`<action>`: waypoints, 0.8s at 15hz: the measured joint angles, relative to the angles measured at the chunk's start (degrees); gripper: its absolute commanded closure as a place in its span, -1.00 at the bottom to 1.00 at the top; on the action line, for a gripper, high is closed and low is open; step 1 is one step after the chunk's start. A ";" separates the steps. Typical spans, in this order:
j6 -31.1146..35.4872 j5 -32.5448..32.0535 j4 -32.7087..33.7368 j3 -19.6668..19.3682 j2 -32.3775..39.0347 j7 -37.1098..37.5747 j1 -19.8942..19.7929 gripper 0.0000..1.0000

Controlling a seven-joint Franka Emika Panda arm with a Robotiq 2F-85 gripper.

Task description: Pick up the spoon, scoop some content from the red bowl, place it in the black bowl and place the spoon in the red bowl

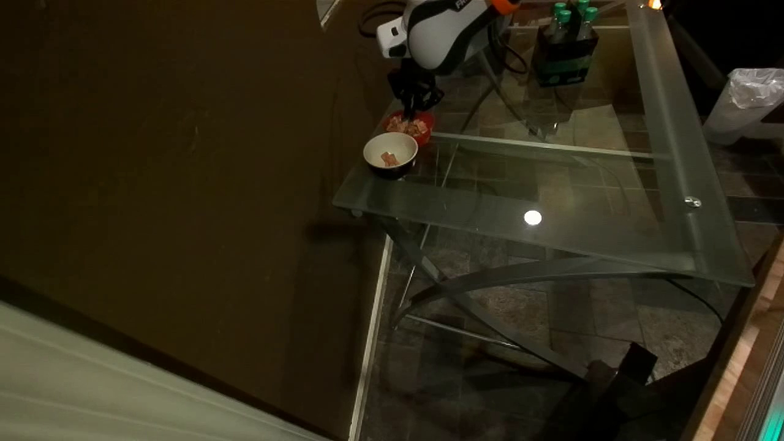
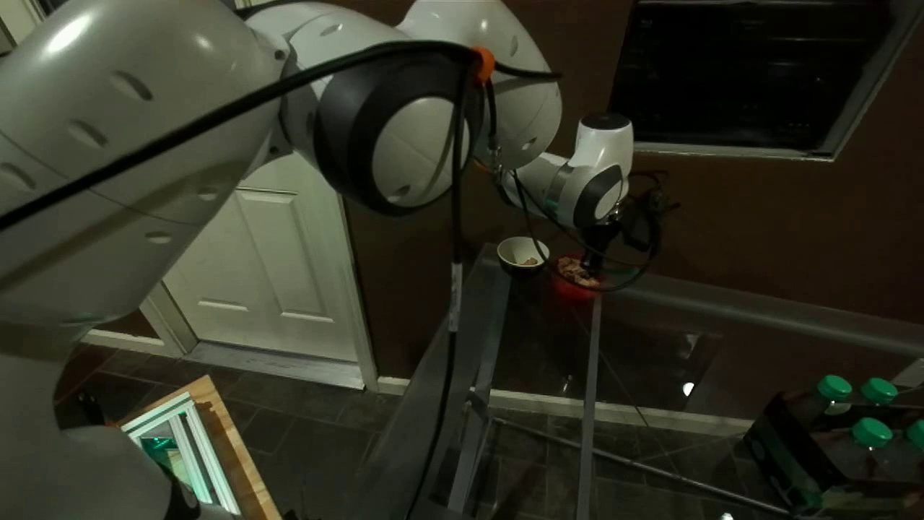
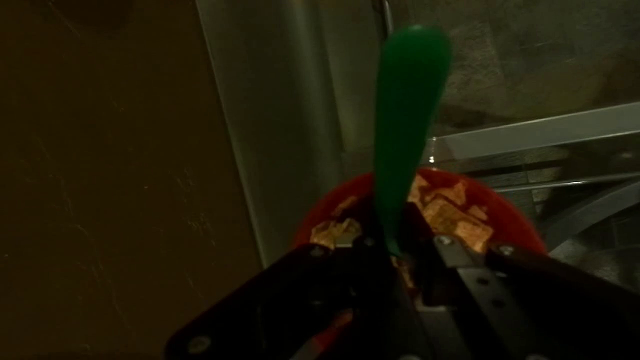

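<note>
My gripper (image 3: 394, 235) is shut on the green handle of the spoon (image 3: 411, 95) in the wrist view. The handle sticks up and away from the fingers; the spoon's head is hidden. The fingers are over the red bowl (image 3: 515, 220), which holds broken tan pieces (image 3: 450, 217). In both exterior views the gripper (image 1: 410, 111) (image 2: 590, 266) points down with its tips at or in the red bowl (image 1: 425, 138) (image 2: 574, 290). The black bowl (image 1: 404, 144) (image 2: 514, 250) stands close beside it, with a few pieces (image 1: 389, 159) at its bottom.
Both bowls stand near the wall-side edge of a glass table (image 1: 490, 214). A brown wall (image 1: 245, 184) runs close along that edge. A carrier with green-capped bottles (image 1: 565, 55) (image 2: 830, 448) stands elsewhere on the table. A cable loop (image 2: 642, 271) hangs round the gripper.
</note>
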 measured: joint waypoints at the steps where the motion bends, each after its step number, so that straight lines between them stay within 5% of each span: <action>1: -0.02 0.63 -0.02 0.06 0.01 -0.63 -0.12 0.92; 12: -0.71 9.07 -0.16 4.12 0.70 -10.40 -4.68 0.92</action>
